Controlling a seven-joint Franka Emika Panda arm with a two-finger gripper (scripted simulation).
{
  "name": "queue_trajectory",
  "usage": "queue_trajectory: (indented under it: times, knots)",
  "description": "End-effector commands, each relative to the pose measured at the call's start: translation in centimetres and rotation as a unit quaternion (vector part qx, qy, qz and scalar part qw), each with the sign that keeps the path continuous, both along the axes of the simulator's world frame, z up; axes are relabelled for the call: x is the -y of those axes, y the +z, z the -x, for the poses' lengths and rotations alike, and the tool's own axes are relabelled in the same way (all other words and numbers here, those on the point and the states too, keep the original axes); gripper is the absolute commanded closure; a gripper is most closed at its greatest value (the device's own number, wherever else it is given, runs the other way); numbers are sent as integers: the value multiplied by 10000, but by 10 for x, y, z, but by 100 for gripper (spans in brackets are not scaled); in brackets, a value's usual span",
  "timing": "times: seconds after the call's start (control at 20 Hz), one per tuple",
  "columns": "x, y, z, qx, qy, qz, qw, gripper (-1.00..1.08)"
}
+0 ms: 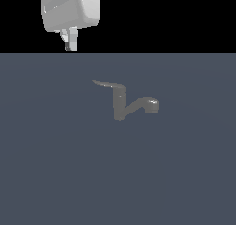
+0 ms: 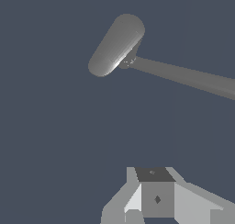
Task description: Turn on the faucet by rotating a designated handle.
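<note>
We are seeing the faucet (image 1: 120, 104) standing upright mid-surface (image 1: 55, 173), its handle (image 1: 107, 85) projecting toward the exterior view's left, spout head (image 1: 151, 104) toward the right. The gripper (image 1: 70, 45) is hanging well apart from it (high, at upper left), jaws looking nearly closed, gripping nothing.

A flat, matte slate-blue floor (image 1: 55, 173) fills the scene from nine o'clock to three o'clock. Above it, toward twelve o'clock, sits a plain black backdrop (image 1: 175, 16).
</note>
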State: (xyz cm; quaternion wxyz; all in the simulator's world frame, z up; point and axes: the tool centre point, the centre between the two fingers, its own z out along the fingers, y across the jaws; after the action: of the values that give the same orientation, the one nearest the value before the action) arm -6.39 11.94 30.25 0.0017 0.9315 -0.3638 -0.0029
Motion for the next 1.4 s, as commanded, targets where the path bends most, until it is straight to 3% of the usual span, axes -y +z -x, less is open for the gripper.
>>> queue_trajectory:
  times: [0.0, 0.4, 0.85, 1.35]
  knots:
    - [-2, -12, -15, 6, -263, -5, 9997, 108]
    - [-1, -52, -66, 16, -1118, -2, 9937, 108]
    - [12, -97, -123, 28, -2091, 14, 9779, 108]
    - [28, -125, -161, 35, -2744, 14, 9616, 108]
